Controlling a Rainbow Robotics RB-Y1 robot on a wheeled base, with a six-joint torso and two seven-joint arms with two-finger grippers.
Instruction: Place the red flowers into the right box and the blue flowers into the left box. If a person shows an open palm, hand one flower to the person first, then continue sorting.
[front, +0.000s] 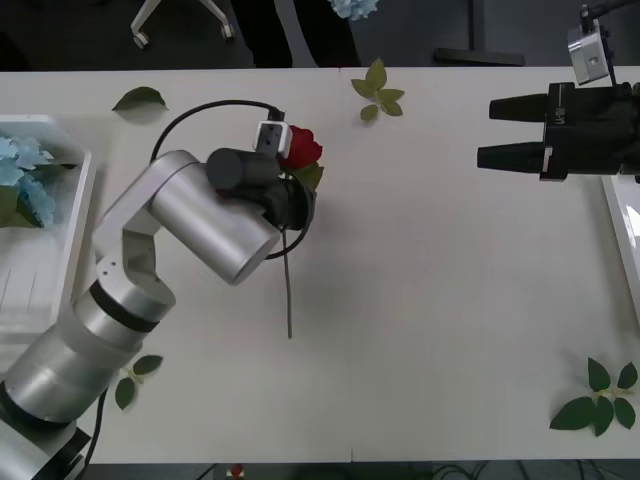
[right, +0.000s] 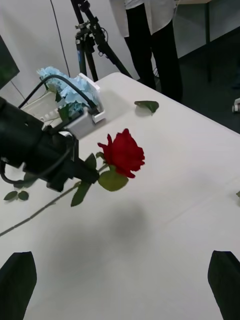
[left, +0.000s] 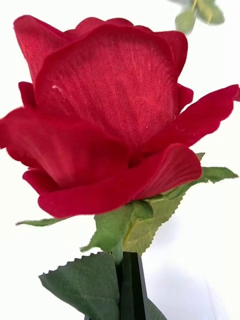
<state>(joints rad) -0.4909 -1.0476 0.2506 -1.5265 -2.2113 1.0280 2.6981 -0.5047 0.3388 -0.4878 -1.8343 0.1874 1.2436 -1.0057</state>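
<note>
Blue flowers (front: 22, 175) lay inside the left box (front: 78, 215) at the table's left edge; the right box (front: 622, 235) showed just its rim. Over the table's (front: 430, 330) middle, the left gripper (front: 300, 190) was clamped on a red rose's (front: 299, 148) stem, bloom lifted. Farther right, the right gripper (front: 498, 132) hovered with fingers apart.

The front view looks forward and down on the white table (front: 430, 300) from above the arms. The left wrist view sits very close behind the red rose (left: 107, 120). The right wrist view faces that rose (right: 122, 152) from farther off, near the middle of its picture.
</note>
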